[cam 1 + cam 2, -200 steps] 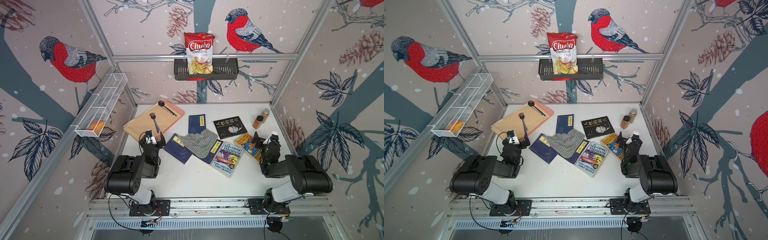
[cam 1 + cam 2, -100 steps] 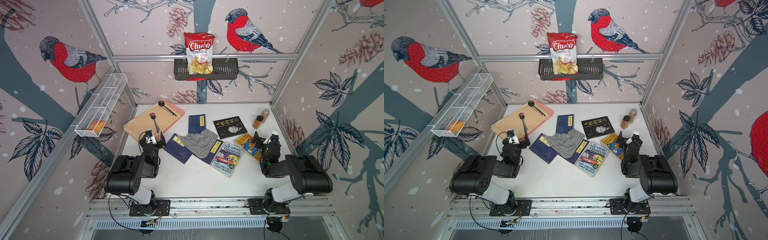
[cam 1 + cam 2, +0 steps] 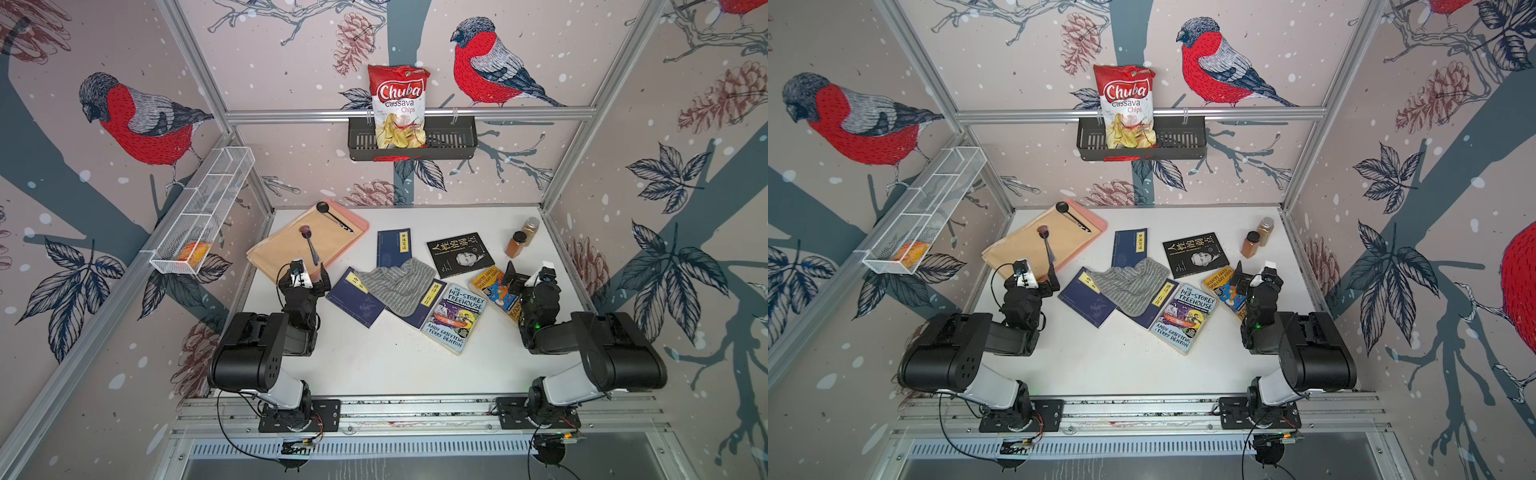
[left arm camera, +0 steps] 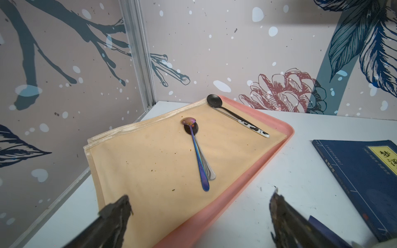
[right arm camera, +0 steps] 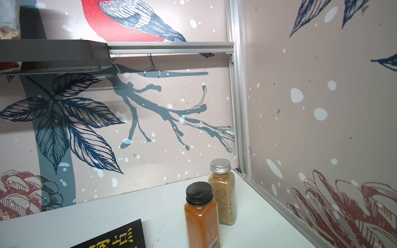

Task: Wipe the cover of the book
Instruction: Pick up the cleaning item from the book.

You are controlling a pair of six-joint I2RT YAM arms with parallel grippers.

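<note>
a grey striped cloth (image 3: 397,282) lies crumpled near the middle of the white counter (image 3: 374,361), seen in both top views. it drapes over parts of 3 dark blue books: the far blue book (image 3: 392,246) pokes out past its back edge, the left blue book (image 3: 353,298) from its left-arm side, and the near blue book (image 3: 420,308) from its front edge. the treehouse paperback (image 3: 455,319) lies just on the cloth's right-arm side, and a black book (image 3: 458,253) sits just behind the paperback. the left claw (image 3: 308,277) hangs well apart from the cloth on the left-arm side, by a pink tray (image 4: 266,120), spread wide with nothing between its fingers (image 4: 117,211). the right claw (image 3: 527,275) hangs well apart on the cloth's other side, by a yellow comic book (image 3: 492,286), also spread wide and empty. 2 spice jars (image 5: 202,212) stand farther back than the cloth.
</note>
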